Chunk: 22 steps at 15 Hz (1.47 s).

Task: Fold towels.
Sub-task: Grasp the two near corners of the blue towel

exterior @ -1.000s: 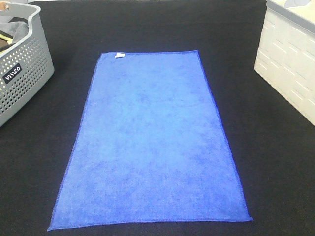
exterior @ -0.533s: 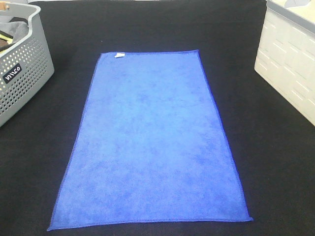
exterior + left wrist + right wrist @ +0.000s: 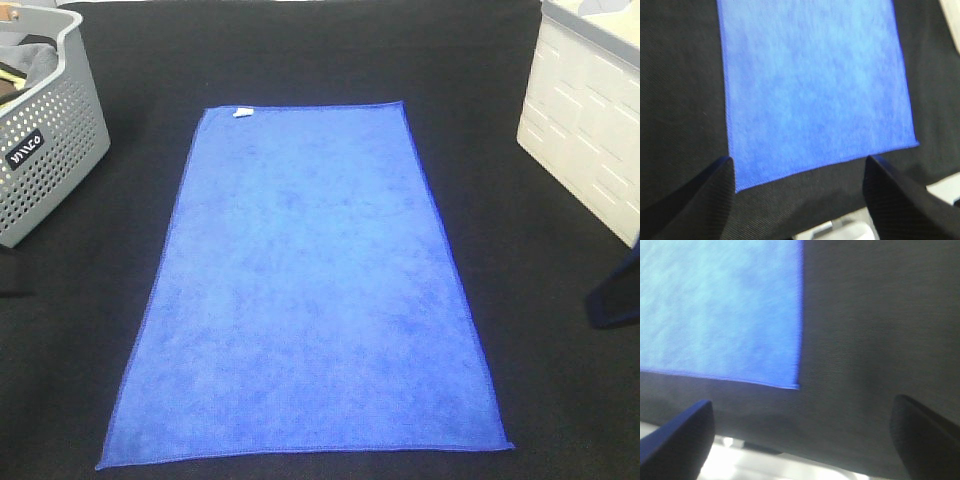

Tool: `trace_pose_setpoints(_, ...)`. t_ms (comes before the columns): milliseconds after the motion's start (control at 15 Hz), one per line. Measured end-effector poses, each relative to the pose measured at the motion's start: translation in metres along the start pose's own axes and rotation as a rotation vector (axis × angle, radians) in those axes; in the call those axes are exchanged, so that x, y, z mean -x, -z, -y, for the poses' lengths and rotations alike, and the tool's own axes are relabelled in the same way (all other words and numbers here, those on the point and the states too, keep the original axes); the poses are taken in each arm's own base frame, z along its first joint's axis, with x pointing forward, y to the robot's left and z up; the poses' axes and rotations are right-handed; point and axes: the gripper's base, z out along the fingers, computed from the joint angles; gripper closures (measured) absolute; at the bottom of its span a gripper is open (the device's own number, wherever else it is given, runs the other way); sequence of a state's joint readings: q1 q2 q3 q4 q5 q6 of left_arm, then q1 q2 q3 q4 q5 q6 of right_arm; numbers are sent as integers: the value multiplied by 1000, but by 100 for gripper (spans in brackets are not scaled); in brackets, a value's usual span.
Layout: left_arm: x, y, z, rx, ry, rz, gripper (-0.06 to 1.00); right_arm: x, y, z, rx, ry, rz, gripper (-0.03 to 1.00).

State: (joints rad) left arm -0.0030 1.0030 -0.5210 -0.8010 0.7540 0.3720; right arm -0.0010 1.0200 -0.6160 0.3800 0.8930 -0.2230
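Blue towel [image 3: 305, 290] lies spread flat, one layer, unfolded, at centre of black tabletop [image 3: 300, 60], long side running away from the robot. White tag [image 3: 241, 111] sits at the far-left corner, on the edge. Stitched hem looks darker than the rest.

L gripper [image 3: 799, 161]: jaws wide apart, nothing held. It's in the air off to the left of the towel; both near corners show in its wrist view, and the near-left one appears just beside one finger [image 3: 695, 200]. No contact w/ cloth.

R gripper [image 3: 801, 402]: also wide apart and empty. Near-right corner of the towel lies in the gap betw. its fingers, clear of both. Wrist pic is blurred, so no finer detail.

From the high cam, only a dark-blue sliver of the R arm [image 3: 618, 290] shows, at the right edge, well apart from the towel. L arm isn't clearly visible there.

Grey perforated basket [image 3: 50, 150] stands at far left, w/ dark cloth [image 3: 25, 58] inside, apart from the towel. White bin [image 3: 590, 130] stands at far right, also apart.
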Motion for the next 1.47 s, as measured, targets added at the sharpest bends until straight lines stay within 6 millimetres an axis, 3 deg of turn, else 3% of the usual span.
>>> trace_pose_setpoints(267,6,-53,-23,-22,79,-192,26,16,-48,4,112,-5,-122,8)
trace_pose_setpoints(467,8,-76,-37,-7,110,-223,26,19,-75,9,144,-40,-198,8)
trace_pose_setpoints(800,7,-99,-51,8,120,-250,26,18,-112,14,207,-135,-256,10)
trace_pose_setpoints(1267,-4,-124,-70,51,157,-346,26,8,-134,19,227,-165,-261,15)
trace_pose_setpoints(1467,-10,-134,-77,56,193,-383,26,2,-153,24,239,-187,-311,17)
